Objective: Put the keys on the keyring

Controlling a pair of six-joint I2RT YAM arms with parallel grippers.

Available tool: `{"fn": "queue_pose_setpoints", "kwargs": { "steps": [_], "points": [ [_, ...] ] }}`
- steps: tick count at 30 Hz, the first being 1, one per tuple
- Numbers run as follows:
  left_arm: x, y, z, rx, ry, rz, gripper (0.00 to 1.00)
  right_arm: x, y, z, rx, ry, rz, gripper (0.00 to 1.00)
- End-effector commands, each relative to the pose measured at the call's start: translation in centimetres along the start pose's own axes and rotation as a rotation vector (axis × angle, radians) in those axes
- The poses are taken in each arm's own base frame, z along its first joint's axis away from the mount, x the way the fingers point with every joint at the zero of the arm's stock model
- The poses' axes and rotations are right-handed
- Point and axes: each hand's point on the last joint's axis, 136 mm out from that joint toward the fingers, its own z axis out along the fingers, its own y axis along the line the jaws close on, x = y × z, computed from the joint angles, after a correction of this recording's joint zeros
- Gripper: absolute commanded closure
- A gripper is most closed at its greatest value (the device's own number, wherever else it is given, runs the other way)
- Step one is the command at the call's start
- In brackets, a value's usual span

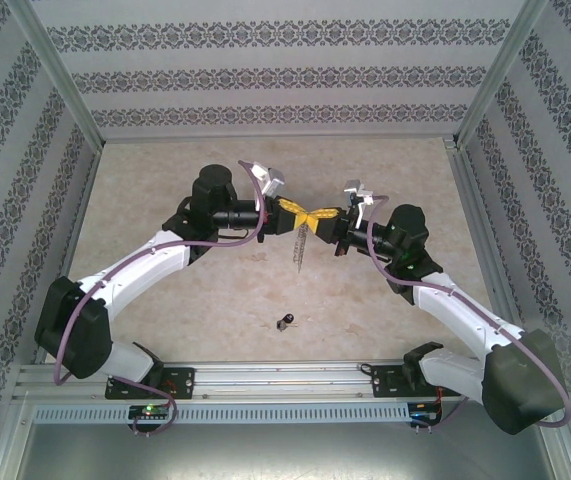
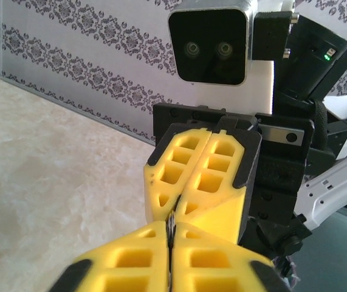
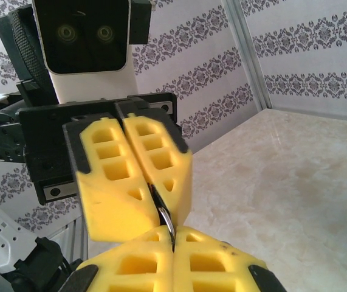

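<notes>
Above mid-table, the left gripper (image 1: 295, 212) and right gripper (image 1: 326, 214) stood tip to tip, their pocketed yellow fingers (image 3: 109, 176) pressed together, both pinching the keyring (image 1: 302, 245), a thin grey metal loop hanging with a jagged fringe. The tiny black-headed key (image 1: 285, 321) lay on the marbled beige table (image 1: 165, 180), well apart, nearer the arm bases.

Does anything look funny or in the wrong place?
The key lies alone on the table, while the left fingers and right fingers both pinch the keyring in midair. Neither holds the key.
</notes>
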Motion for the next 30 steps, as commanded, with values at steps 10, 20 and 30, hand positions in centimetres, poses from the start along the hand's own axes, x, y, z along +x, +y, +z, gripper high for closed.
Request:
{"fn": "queue_pose_setpoints", "kwargs": {
  "steps": [10, 20, 30],
  "points": [
    [-0.9, -2.1, -0.7, 0.088, -0.054, 0.056, 1.00, -2.3, 1.0, 0.4, -0.021, -0.055, -0.054, 1.00],
    [-1.4, -1.5, -1.5, 0.033, -0.180, 0.245, 1.00, -3.1, -3.2, -4.6, 0.261, -0.159, -0.002, 0.43],
    [-2.2, 0.6, -1.9, -0.118, -0.277, 0.475, 1.00, 0.8, -6.6, -7.0, 0.436, -0.129, 0.126, 0.41]
  ]
}}
